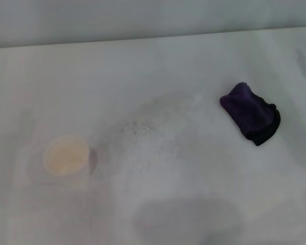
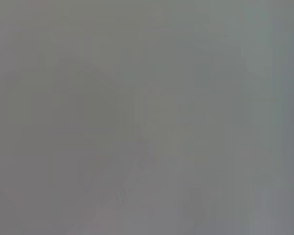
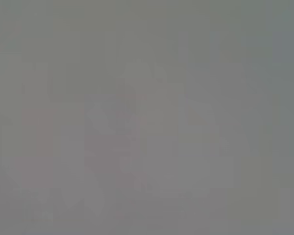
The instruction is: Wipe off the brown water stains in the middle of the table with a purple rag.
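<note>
Purple rag [image 1: 251,113] is sitting bunched on the tabletop [image 1: 158,66], right side, untouched. No pincer is showing in any view, so their state can't be told; both wrist views are giving nothing usable. Brown stains aren't making themselves out in the middle, just faint grey mottling. Task is looking unstarted: grab and wipe are both remaining. Count: one rag, one paper cup [image 1: 66,155] left of centre.

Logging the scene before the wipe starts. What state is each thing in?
purple rag: bunched, lying untouched on the table's right side.
paper cup: upright, open-topped, on the left.
table: no clear brown stains visible in the middle.
</note>
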{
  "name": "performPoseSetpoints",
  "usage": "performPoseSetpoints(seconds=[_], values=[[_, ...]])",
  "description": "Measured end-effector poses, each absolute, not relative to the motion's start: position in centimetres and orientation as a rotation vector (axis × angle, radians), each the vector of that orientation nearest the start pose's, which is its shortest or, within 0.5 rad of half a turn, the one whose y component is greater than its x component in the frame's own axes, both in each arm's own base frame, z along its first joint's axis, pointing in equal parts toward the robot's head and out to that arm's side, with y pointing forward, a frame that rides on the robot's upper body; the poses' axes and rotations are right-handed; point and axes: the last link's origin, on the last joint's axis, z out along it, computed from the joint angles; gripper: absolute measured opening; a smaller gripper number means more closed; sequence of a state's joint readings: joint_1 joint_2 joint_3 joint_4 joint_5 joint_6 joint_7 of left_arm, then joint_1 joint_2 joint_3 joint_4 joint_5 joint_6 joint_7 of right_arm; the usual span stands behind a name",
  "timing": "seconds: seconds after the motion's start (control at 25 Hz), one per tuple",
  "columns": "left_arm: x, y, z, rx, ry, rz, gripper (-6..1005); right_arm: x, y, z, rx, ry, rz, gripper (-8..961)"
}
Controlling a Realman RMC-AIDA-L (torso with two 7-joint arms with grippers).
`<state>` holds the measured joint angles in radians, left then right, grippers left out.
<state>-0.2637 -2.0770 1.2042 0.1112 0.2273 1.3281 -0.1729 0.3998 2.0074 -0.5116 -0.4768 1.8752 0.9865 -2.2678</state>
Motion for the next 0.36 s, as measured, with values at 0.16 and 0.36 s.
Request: performPoseSetpoints(seconds=[0.16, 0.36], values=[[-38.0, 27.2, 3.2, -1.46, -0.46, -0.603, 872, 38.6, 34.5, 10.1, -1.568, 0.603, 0.603, 426], [-37.9, 27.4, 3.0, -1.457, -0.467, -0.609, 872, 39.0, 34.1, 9.0, -1.573, 0.572, 0.544, 426]])
